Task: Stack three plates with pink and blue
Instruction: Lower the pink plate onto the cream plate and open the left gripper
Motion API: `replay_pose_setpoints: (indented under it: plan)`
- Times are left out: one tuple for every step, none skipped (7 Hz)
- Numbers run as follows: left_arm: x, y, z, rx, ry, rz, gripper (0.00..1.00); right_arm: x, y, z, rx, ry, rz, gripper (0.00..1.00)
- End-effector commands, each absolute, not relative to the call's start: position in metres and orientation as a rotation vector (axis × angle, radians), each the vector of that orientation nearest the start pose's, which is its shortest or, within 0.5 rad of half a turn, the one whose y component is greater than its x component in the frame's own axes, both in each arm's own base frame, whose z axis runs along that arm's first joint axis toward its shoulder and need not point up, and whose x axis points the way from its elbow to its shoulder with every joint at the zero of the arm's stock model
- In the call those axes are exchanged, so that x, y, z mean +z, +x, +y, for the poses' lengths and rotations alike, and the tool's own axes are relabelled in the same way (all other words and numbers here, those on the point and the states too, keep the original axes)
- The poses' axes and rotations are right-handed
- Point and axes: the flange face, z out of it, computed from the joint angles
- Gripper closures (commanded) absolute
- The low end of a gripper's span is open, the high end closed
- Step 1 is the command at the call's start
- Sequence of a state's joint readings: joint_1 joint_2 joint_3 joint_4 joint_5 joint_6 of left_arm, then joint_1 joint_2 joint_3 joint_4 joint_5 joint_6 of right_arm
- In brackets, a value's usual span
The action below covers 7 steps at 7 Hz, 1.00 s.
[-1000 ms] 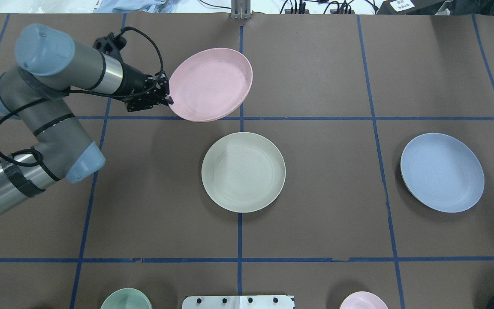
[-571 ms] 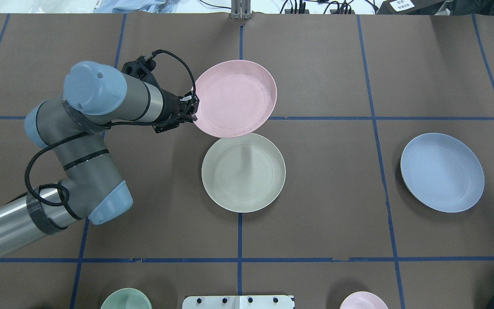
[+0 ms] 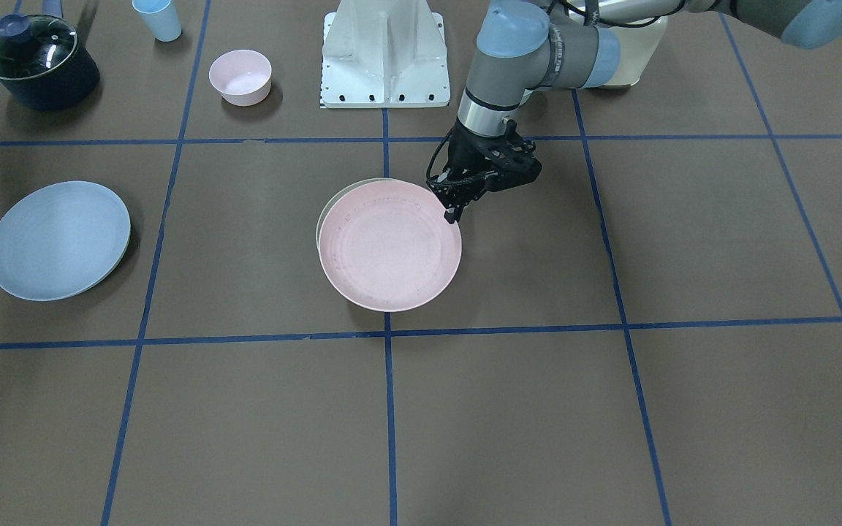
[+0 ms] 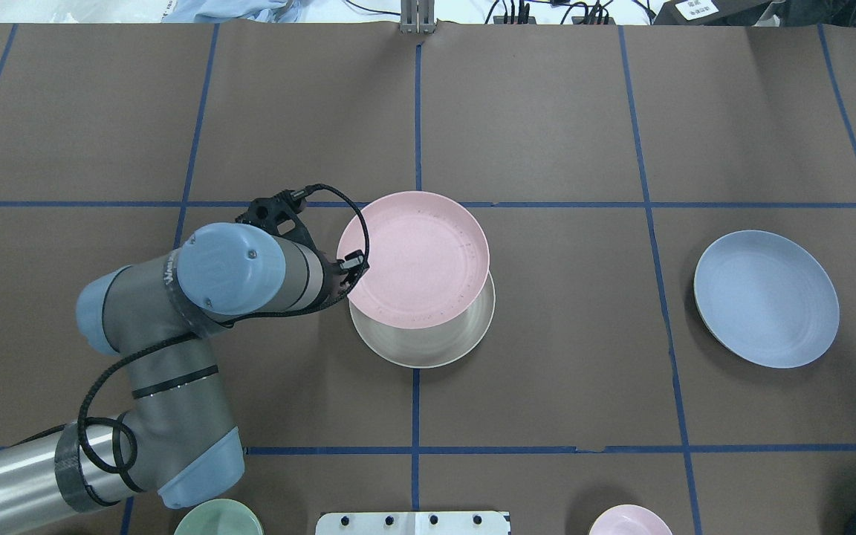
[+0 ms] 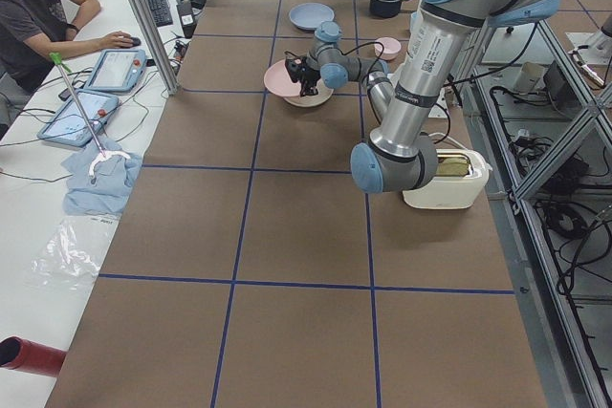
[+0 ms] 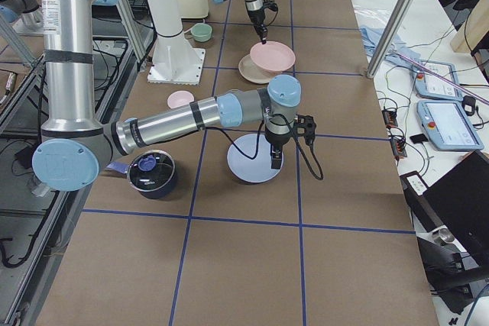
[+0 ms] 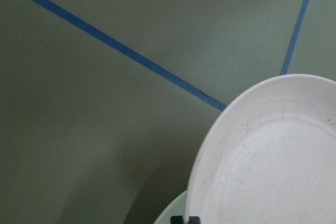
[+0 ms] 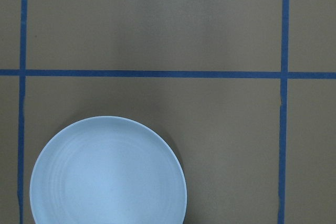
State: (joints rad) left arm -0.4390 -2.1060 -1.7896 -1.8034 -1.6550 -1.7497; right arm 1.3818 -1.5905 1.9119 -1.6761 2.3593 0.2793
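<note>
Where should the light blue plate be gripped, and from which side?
Probably pinch the raised rim of the light blue plate from above, one finger inside, one outside: it lies flat and shallow, so only the rim offers a hold.

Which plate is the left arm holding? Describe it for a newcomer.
Middle of the brown table: a cream plate lies there. Held just over it, covering most of it, is the pale pink plate, pinched at its rim by the left gripper. Only it is gripped; the light blue plate lies alone on the robot's right.
</note>
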Motion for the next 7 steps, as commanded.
replay_pose_setpoints:
  plan:
    - [0.238,0.542,-0.368,-0.488,0.044,0.975,1.0,0.51,-0.03,-0.479,-0.001,0.014,-0.811,0.0]
    - [0.235,0.541,-0.367,-0.487,0.043,0.981,1.0,0.51,-0.03,-0.48,-0.003,0.017,-0.81,0.0]
    - [0.23,0.538,-0.366,-0.484,0.042,0.994,1.0,0.51,-0.03,-0.48,-0.003,0.017,-0.809,0.0]
    - [0.229,0.539,-0.366,-0.487,0.035,0.996,1.0,0.51,-0.03,-0.48,-0.003,0.017,-0.809,0.0]
    - [0.227,0.538,-0.366,-0.5,0.031,1.003,0.76,0.51,-0.03,-0.48,-0.003,0.017,-0.809,0.0]
    - [0.231,0.539,-0.367,-0.522,0.022,0.998,0.45,0.509,-0.03,-0.48,-0.001,0.014,-0.814,0.0]
    - [0.235,0.541,-0.368,-0.526,0.026,0.99,0.0,0.509,-0.03,-0.48,-0.002,0.015,-0.816,0.0]
